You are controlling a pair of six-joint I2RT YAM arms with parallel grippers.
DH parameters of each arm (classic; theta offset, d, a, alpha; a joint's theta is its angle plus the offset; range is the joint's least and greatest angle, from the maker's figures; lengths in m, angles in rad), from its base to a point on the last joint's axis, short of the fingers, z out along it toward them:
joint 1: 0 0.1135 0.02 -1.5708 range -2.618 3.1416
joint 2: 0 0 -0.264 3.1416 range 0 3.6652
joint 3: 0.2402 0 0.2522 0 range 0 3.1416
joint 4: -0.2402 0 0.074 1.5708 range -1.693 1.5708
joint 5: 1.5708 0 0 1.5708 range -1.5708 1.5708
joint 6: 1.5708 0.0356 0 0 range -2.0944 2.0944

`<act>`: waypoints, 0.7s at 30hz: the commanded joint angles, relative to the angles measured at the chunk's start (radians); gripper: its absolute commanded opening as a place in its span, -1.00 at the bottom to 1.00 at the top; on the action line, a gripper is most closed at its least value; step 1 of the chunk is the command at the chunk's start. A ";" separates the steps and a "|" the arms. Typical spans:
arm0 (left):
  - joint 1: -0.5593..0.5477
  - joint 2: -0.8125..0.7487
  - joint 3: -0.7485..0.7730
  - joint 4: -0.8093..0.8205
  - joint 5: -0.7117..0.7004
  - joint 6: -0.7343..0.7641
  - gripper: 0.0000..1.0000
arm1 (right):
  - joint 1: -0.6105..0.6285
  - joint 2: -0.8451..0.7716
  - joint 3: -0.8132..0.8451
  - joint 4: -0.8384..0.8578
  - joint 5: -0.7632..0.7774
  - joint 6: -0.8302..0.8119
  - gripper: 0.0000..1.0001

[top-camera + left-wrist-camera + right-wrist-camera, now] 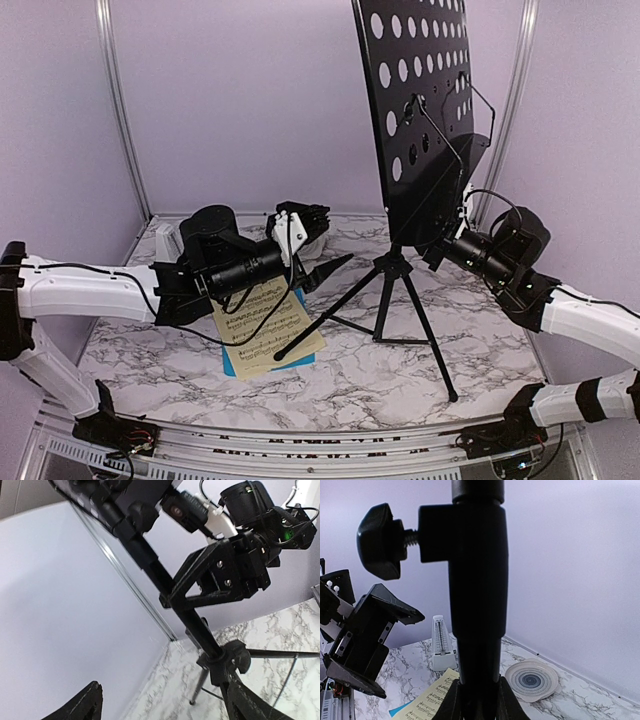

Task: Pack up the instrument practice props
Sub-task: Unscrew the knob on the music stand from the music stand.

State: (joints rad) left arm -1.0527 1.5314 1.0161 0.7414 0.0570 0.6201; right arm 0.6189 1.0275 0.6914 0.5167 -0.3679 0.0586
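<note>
The black music stand is standing upright right of centre on the white, grey-veined marble table. Its flat desk is punched with rows of round holes and is tilting above three thin tubular legs that are splaying across the tabletop. The right gripper is pinching the stand's round matte pole just below a collar with a lobed screw knob. The left gripper is hanging near the tripod hub with its fingers spread wide. A yellow sheet-music page is lying flat on a blue page, partly under the left arm, and one leg's foot is sitting over the yellow page's near edge. Near the back wall, a round glazed plate is showing a blue spiral. Well to its side, the small white pyramid metronome is standing upright.
</note>
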 commanded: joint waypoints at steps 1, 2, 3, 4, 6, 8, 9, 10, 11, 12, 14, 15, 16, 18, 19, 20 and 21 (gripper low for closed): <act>-0.004 -0.080 0.056 -0.421 -0.120 -0.338 0.66 | 0.004 -0.001 0.041 -0.075 0.018 0.005 -1.00; -0.005 -0.081 0.073 -0.506 -0.105 -0.375 0.65 | 0.004 0.001 0.044 -0.075 0.018 0.006 -1.00; -0.004 -0.080 0.082 -0.563 -0.092 -0.416 0.65 | 0.004 0.005 0.046 -0.074 0.017 0.008 -1.00; -0.004 -0.079 0.087 -0.604 -0.072 -0.451 0.66 | 0.004 0.006 0.048 -0.071 0.014 0.011 -1.00; -0.005 -0.070 0.091 -0.650 -0.036 -0.519 0.70 | 0.004 0.012 0.048 -0.067 0.009 0.015 -1.00; -0.005 -0.045 0.095 -0.674 -0.019 -0.553 0.76 | 0.004 0.016 0.048 -0.064 0.004 0.017 -1.00; -0.003 -0.028 0.103 -0.682 -0.020 -0.560 0.79 | 0.004 0.017 0.048 -0.064 0.000 0.018 -1.00; -0.003 -0.002 0.117 -0.696 -0.017 -0.566 0.80 | 0.004 0.017 0.048 -0.065 -0.002 0.020 -1.00; -0.003 0.021 0.132 -0.707 -0.015 -0.567 0.81 | 0.004 0.016 0.048 -0.069 -0.005 0.021 -1.00; 0.000 0.044 0.148 -0.712 -0.013 -0.571 0.80 | 0.005 0.014 0.047 -0.072 -0.007 0.023 -1.00; 0.007 0.085 0.170 -0.707 0.018 -0.574 0.73 | 0.004 0.007 0.040 -0.078 -0.006 0.026 -1.00; 0.010 0.101 0.178 -0.695 0.037 -0.577 0.69 | 0.004 0.004 0.038 -0.083 -0.004 0.028 -1.00; 0.015 0.117 0.183 -0.682 0.054 -0.581 0.64 | 0.004 0.002 0.038 -0.090 -0.002 0.028 -1.00; 0.016 0.142 0.191 -0.648 0.083 -0.583 0.57 | 0.004 0.000 0.043 -0.095 0.002 0.030 -1.00; 0.016 0.151 0.194 -0.633 0.097 -0.583 0.54 | 0.004 -0.002 0.043 -0.095 0.004 0.030 -1.00; 0.016 0.158 0.197 -0.618 0.110 -0.583 0.48 | 0.004 -0.004 0.043 -0.095 0.007 0.030 -1.00; 0.016 0.167 0.197 -0.601 0.126 -0.581 0.41 | 0.004 -0.006 0.043 -0.095 0.011 0.032 -1.00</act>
State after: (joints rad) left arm -1.0435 1.6756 1.1790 0.0937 0.1036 0.0586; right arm 0.6189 1.0336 0.7017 0.5060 -0.3660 0.0708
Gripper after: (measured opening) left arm 0.748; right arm 0.170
